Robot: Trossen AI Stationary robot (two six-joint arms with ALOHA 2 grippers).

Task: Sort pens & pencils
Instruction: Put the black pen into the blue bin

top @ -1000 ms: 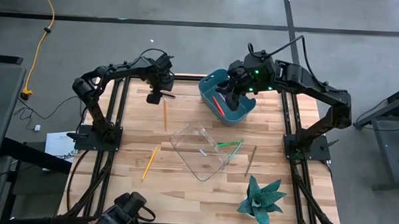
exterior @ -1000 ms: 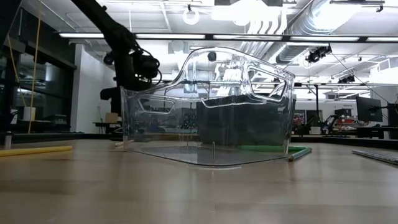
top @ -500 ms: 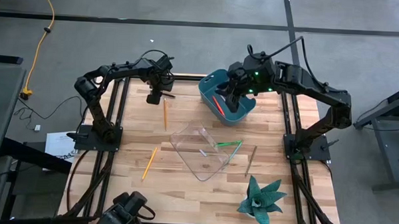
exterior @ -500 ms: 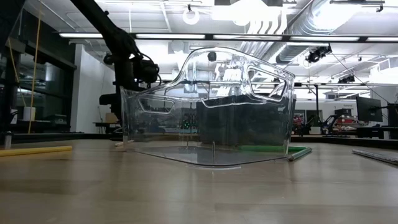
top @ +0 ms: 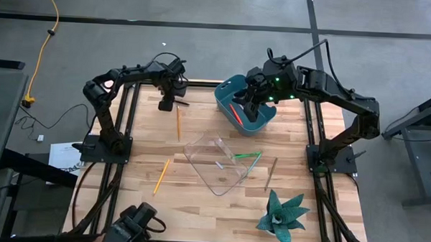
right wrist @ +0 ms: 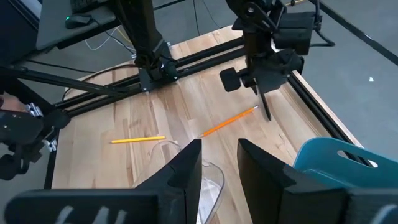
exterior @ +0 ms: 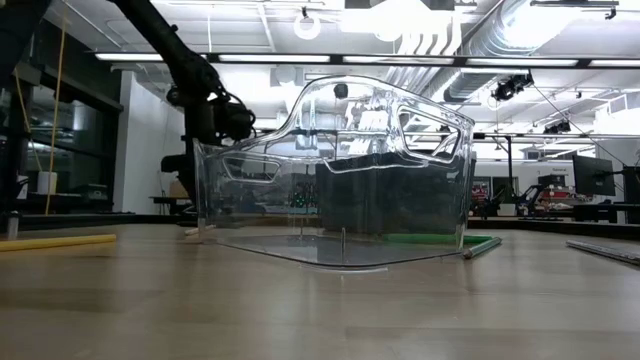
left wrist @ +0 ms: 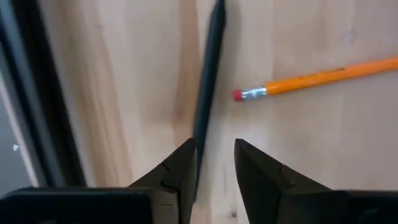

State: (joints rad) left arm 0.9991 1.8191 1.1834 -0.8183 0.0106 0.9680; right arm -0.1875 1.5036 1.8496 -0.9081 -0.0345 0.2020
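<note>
My left gripper (left wrist: pixel 216 155) points down at the table's far left, open, over one end of a dark pen (left wrist: pixel 208 81) that lies flat on the wood. A yellow pencil (left wrist: pixel 317 78) lies beside the pen, and another (top: pixel 161 175) lies nearer the front. My right gripper (right wrist: pixel 221 155) hangs open and holds nothing above the teal bin (top: pixel 245 104), which holds a red pen (top: pixel 236 113). A green pen (top: pixel 247 156) lies on the table beside the clear container. A grey pen (top: pixel 271 173) lies to the right of it. My left gripper comes at the dark pen from above with a finger on either side of the pen's end (left wrist: pixel 199 149). The pen runs right along the inner edge of one finger (left wrist: pixel 183 165). I cannot tell whether that finger touches it. The pen lies flat on the table.
The clear container stands in the table's middle. A green plant (top: pixel 280 217) sits at the near right corner. The black frame rail (left wrist: pixel 37 93) runs close beside my left gripper along the table's edge. Bare wood lies between the two pencils.
My left gripper has sunk a little toward the dark pen at the table's far left. The pen, the pencils and my right gripper have kept still.
</note>
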